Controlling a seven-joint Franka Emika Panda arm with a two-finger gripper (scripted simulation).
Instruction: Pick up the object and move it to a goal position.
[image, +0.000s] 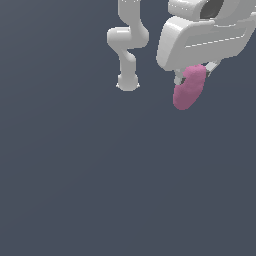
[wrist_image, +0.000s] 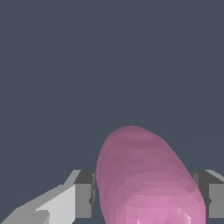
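A flat, uniform slate-blue ground (image: 100, 190) fills both views; it has no edges, seams or markings, and no walls or room features show, so I cannot tell whether it is a desk or a floor.

In the exterior view the white, glossy, jointed robot arm (image: 127, 40) rises from its round base and bends out of the picture at the upper edge, coming back in as a large white wrist housing at the exterior view's right. Below that housing hangs the gripper (image: 194, 76), its fingers showing on either side of the small matte pink-magenta lumpy blob (image: 189, 87), which is rounded and elongated like a strawberry. The blob slants down toward the exterior view's left, its lower end free of the gripper.

The wrist view shows what the exterior view hides: the two grey finger pads (wrist_image: 84, 194) sit against opposite sides of the blob (wrist_image: 146, 179), so the gripper (wrist_image: 146, 197) is pinching it. The blob extends past the fingertips. The exterior view alone shows the arm and its base. Neither view shows whether the blob touches the ground.
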